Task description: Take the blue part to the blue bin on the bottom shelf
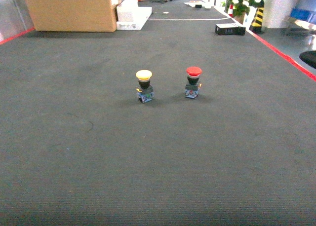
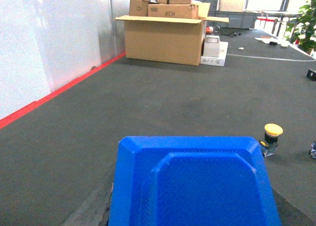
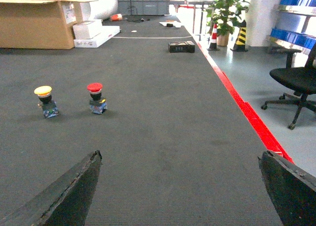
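Two push-buttons stand upright on the dark grey table top (image 1: 98,162) — a yellow-capped one (image 1: 144,86) left of a red-capped one (image 1: 193,82), near each other but apart. Left wrist view: a bright-blue plastic piece (image 2: 192,186) fills the foreground; whether that gripper grips it, I cannot tell. Right gripper (image 3: 180,186) has its dark fingers (image 3: 69,191) spread wide, holding nothing. No small dark-blue block shows in any view.

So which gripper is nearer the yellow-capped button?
Left, probably: the yellow-capped button lies close ahead-right of it; the right gripper has it farther ahead-left.
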You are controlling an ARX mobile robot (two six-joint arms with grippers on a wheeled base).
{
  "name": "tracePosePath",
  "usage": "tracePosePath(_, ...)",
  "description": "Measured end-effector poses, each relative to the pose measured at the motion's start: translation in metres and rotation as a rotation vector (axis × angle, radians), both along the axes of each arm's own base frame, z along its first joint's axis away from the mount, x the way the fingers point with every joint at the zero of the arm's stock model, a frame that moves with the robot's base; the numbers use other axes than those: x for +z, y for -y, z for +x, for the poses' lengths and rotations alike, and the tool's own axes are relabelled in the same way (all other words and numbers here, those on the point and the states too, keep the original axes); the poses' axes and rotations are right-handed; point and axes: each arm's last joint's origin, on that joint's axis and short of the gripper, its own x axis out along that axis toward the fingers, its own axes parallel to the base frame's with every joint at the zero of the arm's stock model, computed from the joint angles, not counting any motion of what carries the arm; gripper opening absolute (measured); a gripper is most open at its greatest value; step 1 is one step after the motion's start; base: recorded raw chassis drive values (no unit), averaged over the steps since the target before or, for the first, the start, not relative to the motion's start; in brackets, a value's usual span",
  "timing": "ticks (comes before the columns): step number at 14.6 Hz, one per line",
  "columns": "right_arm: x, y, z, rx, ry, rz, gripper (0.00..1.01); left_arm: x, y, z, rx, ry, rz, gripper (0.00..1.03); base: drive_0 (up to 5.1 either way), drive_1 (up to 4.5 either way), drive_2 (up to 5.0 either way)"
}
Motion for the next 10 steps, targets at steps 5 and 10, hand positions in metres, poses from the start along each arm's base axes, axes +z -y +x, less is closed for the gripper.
tracePosePath(5,0.0,0.0,0.0,0.0,0.0,0.0,0.98,0.0,0.0,0.0,0.0,0.0,0.0,0.43,0.0,0.0,0.0)
tracePosePath(10,0.0,0.0,0.0,0.0,0.0,0.0,0.98,-0.0004,0.0001,0.0001,0.001,-0.003,0.003,0.43,0.0,-4.19,4.3)
